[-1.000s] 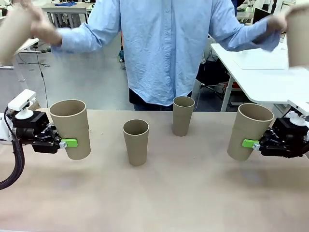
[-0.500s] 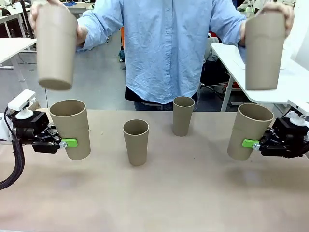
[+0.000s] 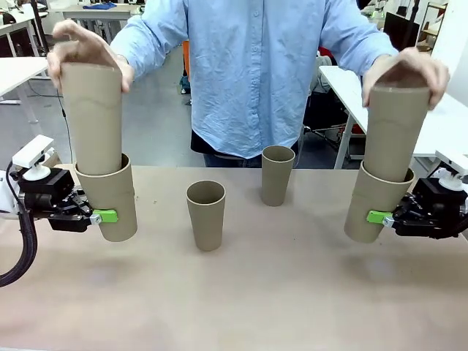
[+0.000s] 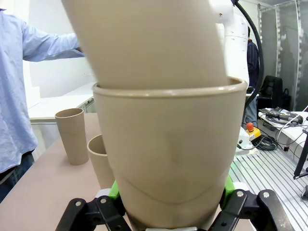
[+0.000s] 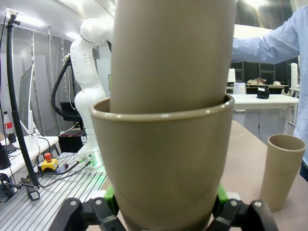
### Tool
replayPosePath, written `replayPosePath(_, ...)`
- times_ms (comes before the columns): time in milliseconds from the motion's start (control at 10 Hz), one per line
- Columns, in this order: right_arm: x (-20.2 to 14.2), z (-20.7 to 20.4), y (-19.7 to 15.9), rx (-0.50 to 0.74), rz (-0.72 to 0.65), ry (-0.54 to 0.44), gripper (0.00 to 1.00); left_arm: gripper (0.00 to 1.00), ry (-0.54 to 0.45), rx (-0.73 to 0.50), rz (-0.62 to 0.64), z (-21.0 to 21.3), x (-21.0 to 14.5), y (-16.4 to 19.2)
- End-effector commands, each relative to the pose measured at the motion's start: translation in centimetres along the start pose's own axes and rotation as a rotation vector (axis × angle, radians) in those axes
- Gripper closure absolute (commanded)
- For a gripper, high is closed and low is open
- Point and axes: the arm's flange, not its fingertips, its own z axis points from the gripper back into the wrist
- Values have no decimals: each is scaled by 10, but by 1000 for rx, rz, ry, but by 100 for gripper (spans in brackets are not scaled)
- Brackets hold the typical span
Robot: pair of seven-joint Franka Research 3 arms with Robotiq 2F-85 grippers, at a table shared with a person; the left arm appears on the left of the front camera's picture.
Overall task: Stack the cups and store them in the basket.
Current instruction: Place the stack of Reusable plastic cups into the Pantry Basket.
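Front view: our left jaws pinch the left cup (image 3: 110,191), right jaws the right cup (image 3: 374,196); the person's hands (image 3: 88,45) cap both inserted cups (image 3: 93,117), whose bottoms we cannot see.

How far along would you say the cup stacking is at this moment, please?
Done: nothing fully nested yet. In hand: the left gripper grips the left cup, the right gripper the right cup; the person's hands hold upper cups partway inside both. Left: seating those, adding the two loose cups on the table, then storing the stack.
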Motion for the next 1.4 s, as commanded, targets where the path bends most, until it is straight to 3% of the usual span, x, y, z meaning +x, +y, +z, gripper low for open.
replayPosePath(0,4,0,1,3,-1,-3,15,16,-2,2,2,1,3,-1)
replayPosePath(1300,4,0,1,3,-1,-3,15,16,-2,2,2,1,3,-1)
